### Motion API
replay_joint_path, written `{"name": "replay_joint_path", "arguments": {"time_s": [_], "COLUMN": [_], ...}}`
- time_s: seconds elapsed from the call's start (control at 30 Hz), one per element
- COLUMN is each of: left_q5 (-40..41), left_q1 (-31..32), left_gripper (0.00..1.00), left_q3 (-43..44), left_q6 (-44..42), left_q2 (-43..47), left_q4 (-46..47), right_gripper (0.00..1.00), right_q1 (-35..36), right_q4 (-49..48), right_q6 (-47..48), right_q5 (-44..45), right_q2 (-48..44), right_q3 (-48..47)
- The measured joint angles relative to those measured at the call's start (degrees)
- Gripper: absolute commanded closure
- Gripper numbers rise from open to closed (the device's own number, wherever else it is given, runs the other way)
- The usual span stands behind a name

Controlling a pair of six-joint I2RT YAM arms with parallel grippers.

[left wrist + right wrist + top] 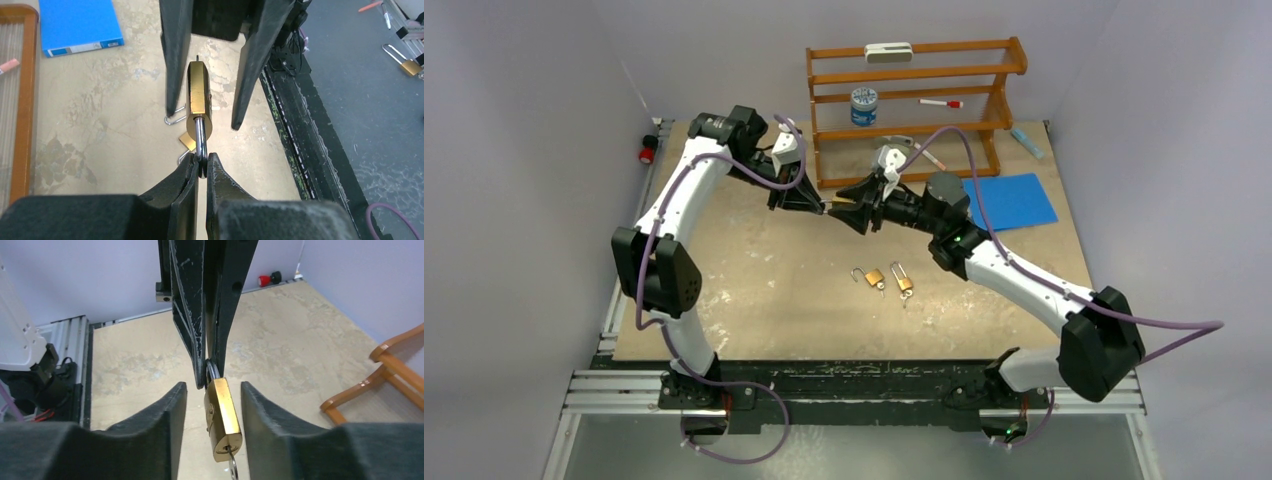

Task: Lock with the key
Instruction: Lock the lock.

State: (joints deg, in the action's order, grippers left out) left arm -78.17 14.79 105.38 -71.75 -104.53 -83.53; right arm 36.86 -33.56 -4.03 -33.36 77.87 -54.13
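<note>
**A:** Where was the padlock [199,95]?

**B:** Off the surface [754,290], held in the air between the two arms, just in front of the wooden rack [914,110]. The left gripper [201,162] had it by the shackle [199,137].

**A:** Clamped tight?

**B:** Yes. Its fingers were pressed together on the steel loop, and the brass body stuck out past the tips toward the other arm.

**A:** And the right gripper [214,386]?

**B:** Parted. One finger stood on each side of the brass body. Both wrist views showed a gap on either side, so it was grasping nothing.

**A:** What about the key [233,467]?

**B:** It sat in the keyhole at the free end of the body. Only a bit of it showed, at the bottom edge of the right wrist view. The right gripper's fingers were not on it.

**A:** Anything else around?

**B:** Two more padlocks [873,276] lay side by side on the surface, near its middle, on the near side of where the arms met. A blue folder [1009,200] lay flat on the surface to the right of the rack.
</note>
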Motion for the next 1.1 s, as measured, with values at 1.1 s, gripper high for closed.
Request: {"name": "replay_joint_path", "arguments": {"time_s": [1.1], "left_q5": [2.2], "left_q1": [0.0], "left_gripper": [1.0], "left_q3": [-1.8], "left_q6": [-0.9], "left_q2": [0.4], "left_q4": [-0.2], "right_gripper": [0.59], "right_q1": [-9.9], "right_q4": [4.6], "right_q6": [5.0], "right_q5": [-13.1], "right_q2": [-4.0], "right_q3": [4.5]}}
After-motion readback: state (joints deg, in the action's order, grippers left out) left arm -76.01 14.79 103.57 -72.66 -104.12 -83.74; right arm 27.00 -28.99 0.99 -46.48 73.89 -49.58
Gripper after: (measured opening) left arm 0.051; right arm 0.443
